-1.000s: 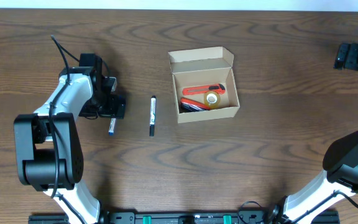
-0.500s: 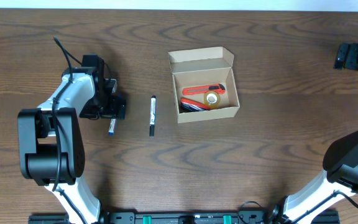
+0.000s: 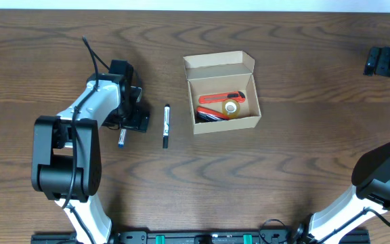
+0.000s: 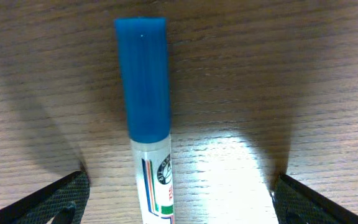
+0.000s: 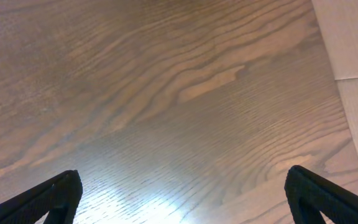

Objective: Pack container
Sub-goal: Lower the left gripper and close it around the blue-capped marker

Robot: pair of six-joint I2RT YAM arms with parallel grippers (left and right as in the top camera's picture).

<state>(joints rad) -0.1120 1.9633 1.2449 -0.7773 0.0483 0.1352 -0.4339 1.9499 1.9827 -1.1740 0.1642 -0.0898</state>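
Overhead and wrist views, one moment. My left pincer [image 3: 128, 124] hangs low over the dark brown wooden table [image 3: 283, 176], its jaws spread apart and clamped on nothing; in the left wrist view a white-barrelled marker with a blue cap [image 4: 151, 155] lies flat on the wood between my two black fingertips [image 4: 67, 198], neither of them touching it; its cap points away from the camera. The small rectangular tan cardboard box [image 3: 227, 124] stands well apart from that pincer, to the right in the overhead view, its hinged flap lid folded back on the far side; inside lie a red tool [image 3: 219, 98], a small roll of tape [image 3: 232, 108] and some dark pens [image 3: 207, 116]. A slim black marker [image 3: 166, 126] lies on the table between my left pincer and the box, touching neither. My right pincer [image 3: 384, 62] hangs near the table's far right edge, far from the box; its jaws are spread over bare wood, holding nothing.
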